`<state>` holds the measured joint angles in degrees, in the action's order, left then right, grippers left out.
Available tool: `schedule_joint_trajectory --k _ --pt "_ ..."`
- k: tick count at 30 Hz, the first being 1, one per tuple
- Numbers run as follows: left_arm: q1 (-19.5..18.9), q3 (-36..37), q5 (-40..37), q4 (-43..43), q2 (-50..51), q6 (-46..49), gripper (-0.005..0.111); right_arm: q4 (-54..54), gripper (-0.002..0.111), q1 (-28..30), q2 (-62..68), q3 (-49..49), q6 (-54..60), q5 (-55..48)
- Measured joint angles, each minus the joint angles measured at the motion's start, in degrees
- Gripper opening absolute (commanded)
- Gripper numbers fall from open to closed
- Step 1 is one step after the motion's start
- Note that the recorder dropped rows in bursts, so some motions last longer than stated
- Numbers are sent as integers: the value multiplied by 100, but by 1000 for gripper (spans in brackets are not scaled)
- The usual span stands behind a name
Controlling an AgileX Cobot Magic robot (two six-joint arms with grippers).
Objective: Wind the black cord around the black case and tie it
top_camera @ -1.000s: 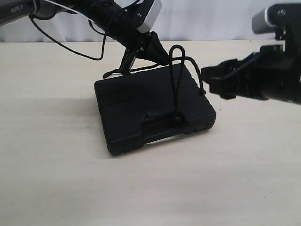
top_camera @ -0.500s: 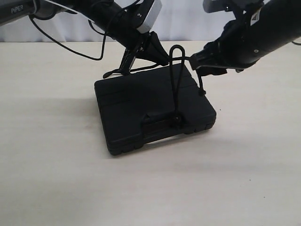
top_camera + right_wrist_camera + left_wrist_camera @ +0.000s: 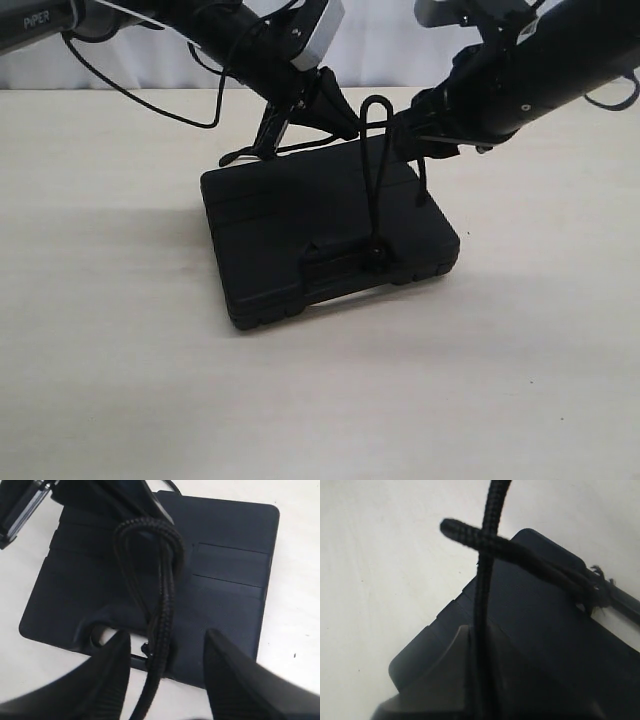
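Observation:
The black case lies flat on the table, handle toward the camera. From the handle the black cord rises in a tall loop above the lid. At the far edge my left gripper is shut on the cord, and the cord runs straight out from between its jaws. Over the case's far right corner my right gripper is open, a single strand of the cord running between its fingers, clear of both. A free cord end dangles over the lid.
The pale wooden table surrounds the case. A thin robot cable droops over the table's far left. A short piece of cord lies behind the case's far left corner. A white wall closes the back.
My right arm has swung from the right side up and leftward, over the case's far corner and around the cord, its jaws narrower. The dangling cord end shifted slightly. The left arm stayed still.

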<state>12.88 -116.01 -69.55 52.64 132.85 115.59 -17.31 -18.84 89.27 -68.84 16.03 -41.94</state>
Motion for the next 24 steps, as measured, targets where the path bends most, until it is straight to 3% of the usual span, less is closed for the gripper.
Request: schedule_joint_trajectory --k 3,7,15,24 --pt "0 0 0 0 0 0 0 -51 31 5 113 0 0 87" --pt "0 0 0 0 0 0 0 -125 4 5 176 0 0 166" --pt "0 0 -15 179 0 -241 4 -107 4 5 -180 0 0 228" --pt "-35 0 -42 244 -324 -1117 41 -4 4 5 -711 0 -12 255"
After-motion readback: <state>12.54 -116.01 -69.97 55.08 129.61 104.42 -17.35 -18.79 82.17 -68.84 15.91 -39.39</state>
